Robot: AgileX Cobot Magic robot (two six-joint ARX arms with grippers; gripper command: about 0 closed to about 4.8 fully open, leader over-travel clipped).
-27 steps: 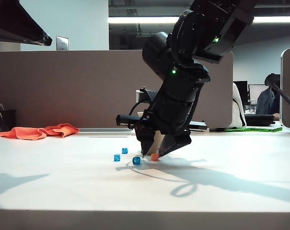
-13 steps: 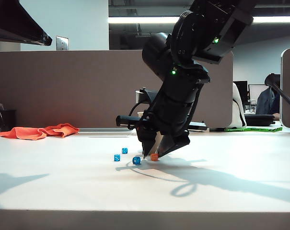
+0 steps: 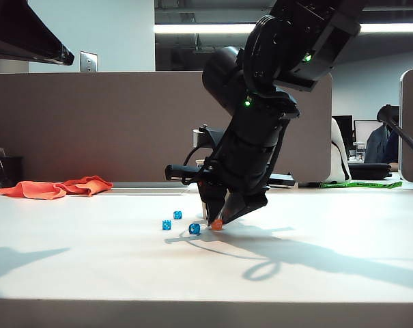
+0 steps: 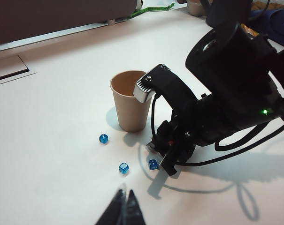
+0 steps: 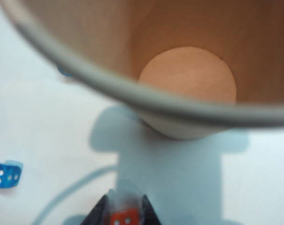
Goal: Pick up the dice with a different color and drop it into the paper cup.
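Orange among blue, the dice with a different color [image 3: 217, 224] is found low on the desk [image 3: 90, 260] near the middle of the scene, set between the two fingers of the right tool [image 3: 218, 220], just right of the nearest blue die [image 3: 194, 229]. In the right wrist view the orange die [image 5: 122, 219] is seen framed closely by the dark fingertips [image 5: 100, 213], pale pips facing the camera; the jaws are drawn in narrowly about it, mostly closed, though whether it is firmly pinched or merely bracketed cannot be told, and no lift off the desk is seen. The steep downward tilt of the right arm is judged to suit a small cube taken from above without disturbing its blue neighbours [image 4: 123, 168]. The paper cup [image 4: 129, 106] is placed upright just beyond the tool, its open mouth filling the right wrist view, so only a short carry should be needed after the grip is made. The left tool [image 4: 124, 213] is held back on the near left, well apart from the dice, its fingers brought nearly together with nothing between them, presumably kept clear so the right arm works unhindered. An orange cloth [image 3: 52, 187] is left at the far left, uninvolved.
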